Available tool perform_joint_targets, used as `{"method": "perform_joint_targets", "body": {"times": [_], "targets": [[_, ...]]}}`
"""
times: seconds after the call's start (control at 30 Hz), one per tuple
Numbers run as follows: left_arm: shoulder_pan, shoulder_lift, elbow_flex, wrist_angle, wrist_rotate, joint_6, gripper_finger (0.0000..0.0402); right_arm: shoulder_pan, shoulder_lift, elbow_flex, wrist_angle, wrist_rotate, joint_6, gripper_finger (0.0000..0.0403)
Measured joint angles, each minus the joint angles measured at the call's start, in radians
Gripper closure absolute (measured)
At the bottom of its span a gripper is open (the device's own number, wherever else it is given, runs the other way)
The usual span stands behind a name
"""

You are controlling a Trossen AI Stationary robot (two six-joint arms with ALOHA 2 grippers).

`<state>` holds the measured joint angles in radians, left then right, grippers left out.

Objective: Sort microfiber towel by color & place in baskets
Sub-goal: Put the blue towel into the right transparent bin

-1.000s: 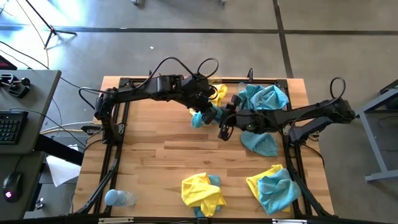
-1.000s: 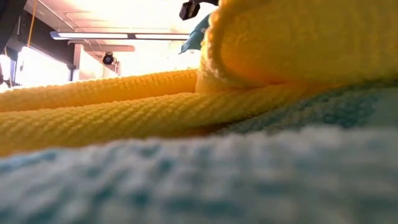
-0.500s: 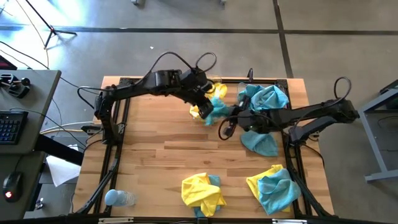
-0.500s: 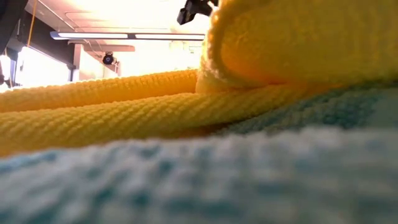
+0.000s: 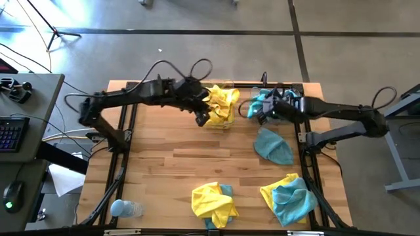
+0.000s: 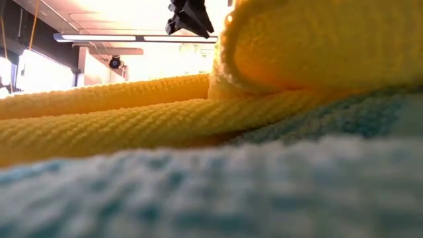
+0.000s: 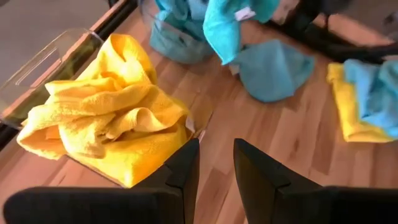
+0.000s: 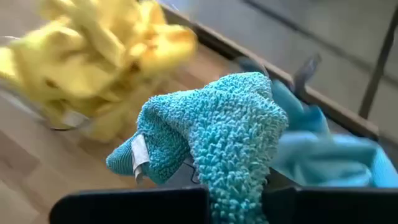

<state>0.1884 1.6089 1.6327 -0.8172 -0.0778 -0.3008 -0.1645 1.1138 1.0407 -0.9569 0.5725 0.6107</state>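
Wooden table [image 5: 164,164]: 2 baskets [image 5: 222,108], 2 claws [image 5: 201,118]

Left gripper [image 5: 202,118] released; right gripper [image 5: 261,113] apparently carried teal towel [image 8: 211,134] basketward.

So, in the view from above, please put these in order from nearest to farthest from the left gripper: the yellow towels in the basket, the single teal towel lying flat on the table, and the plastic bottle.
1. Yellow towels, in the basket at the table's far edge, right beside the left gripper.
2. Single teal towel, flat on the wood toward the right side.
3. Plastic bottle, at the near left corner.
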Motion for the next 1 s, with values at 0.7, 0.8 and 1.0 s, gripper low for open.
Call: {"method": "perform_joint_targets", "body": {"times": [0.7,0.8,1.0], "targets": [[0.252,-0.557,-0.545,0.23,0.156,0.025,0.0314,-0.457,0.404,0.103,-0.076,-0.375,0.092,0.0365],[0.291,-0.574,-0.548,0.227,0.233,0.056,0.0314,-0.458,0.469,0.103,-0.062,-0.371,0.121,0.0347],[0.367,-0.583,-0.548,0.224,0.398,0.105,0.0314,-0.458,0.553,0.103,-0.027,-0.375,0.156,0.0305]]}}
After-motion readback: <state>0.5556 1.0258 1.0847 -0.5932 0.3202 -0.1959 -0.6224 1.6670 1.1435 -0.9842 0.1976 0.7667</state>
